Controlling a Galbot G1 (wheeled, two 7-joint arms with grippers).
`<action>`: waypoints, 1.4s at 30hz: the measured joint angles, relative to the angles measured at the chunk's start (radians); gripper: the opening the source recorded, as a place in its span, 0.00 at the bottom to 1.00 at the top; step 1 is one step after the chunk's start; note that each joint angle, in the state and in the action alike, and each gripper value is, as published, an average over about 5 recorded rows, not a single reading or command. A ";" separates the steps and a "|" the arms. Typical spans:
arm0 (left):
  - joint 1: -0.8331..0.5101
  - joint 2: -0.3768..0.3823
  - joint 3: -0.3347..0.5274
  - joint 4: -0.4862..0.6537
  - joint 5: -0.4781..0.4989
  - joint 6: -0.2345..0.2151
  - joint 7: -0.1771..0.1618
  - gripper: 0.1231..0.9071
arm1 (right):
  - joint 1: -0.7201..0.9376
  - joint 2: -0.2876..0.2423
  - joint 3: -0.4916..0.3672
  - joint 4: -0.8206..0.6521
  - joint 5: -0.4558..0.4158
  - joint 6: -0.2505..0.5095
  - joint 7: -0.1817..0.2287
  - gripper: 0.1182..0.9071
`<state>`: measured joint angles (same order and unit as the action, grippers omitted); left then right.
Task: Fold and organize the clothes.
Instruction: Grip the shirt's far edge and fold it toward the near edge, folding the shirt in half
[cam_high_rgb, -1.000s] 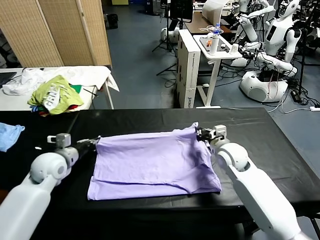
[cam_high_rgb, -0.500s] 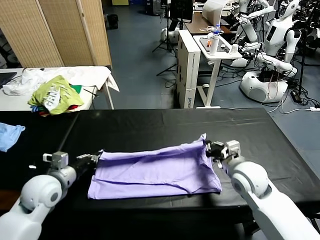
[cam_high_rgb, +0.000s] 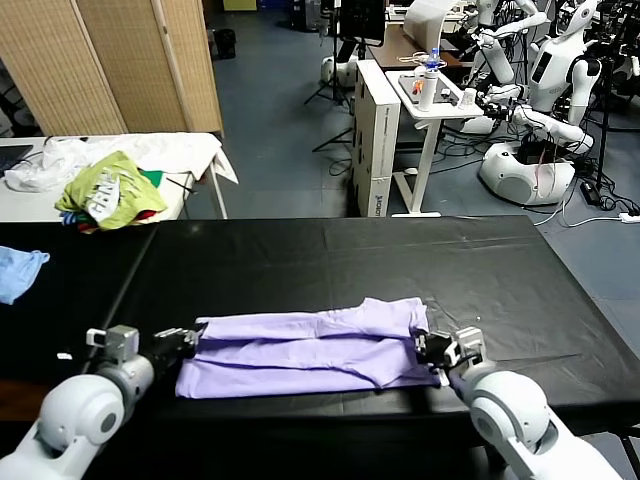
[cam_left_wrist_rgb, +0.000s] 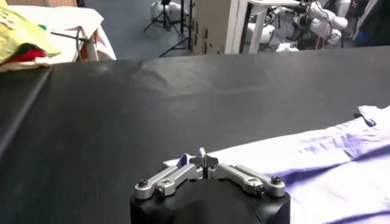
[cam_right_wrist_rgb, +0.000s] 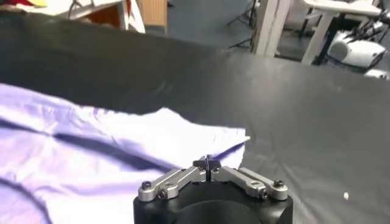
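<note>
T-shirt (cam_high_rgb: 310, 345): thin cotton, light, limp, judged to slump and crease wherever unsupported; grip won't bruise it. You best take it at corners or along hem, both ends together, keeping edge taut.

Look: pale lavender, plain side up, folded into long narrow band with soft ridges.

Place: 6 o'clock edge of black bench (cam_high_rgb: 500, 270).

Left gripper (cam_high_rgb: 192, 338) at band's 9 o'clock end, jaws together, pinching fabric corner. Right gripper (cam_high_rgb: 428, 347) at 3 o'clock end, jaws together on cloth edge.
</note>
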<state>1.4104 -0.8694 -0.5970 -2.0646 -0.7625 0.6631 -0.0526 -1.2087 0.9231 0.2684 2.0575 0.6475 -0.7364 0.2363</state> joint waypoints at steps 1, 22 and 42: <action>0.006 -0.002 -0.003 0.000 0.004 -0.001 0.000 0.03 | 0.000 0.001 0.000 -0.003 -0.001 0.000 0.000 0.03; 0.109 -0.040 -0.061 -0.029 0.071 -0.012 -0.005 0.03 | -0.005 0.002 0.000 -0.018 0.000 0.000 -0.003 0.03; 0.187 -0.090 -0.101 -0.115 0.180 0.024 -0.052 0.72 | -0.020 -0.013 0.049 0.060 0.073 0.000 -0.005 0.93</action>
<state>1.5973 -0.9595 -0.6980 -2.1792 -0.5824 0.6866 -0.1049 -1.2284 0.9106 0.3170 2.1174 0.7202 -0.7365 0.2308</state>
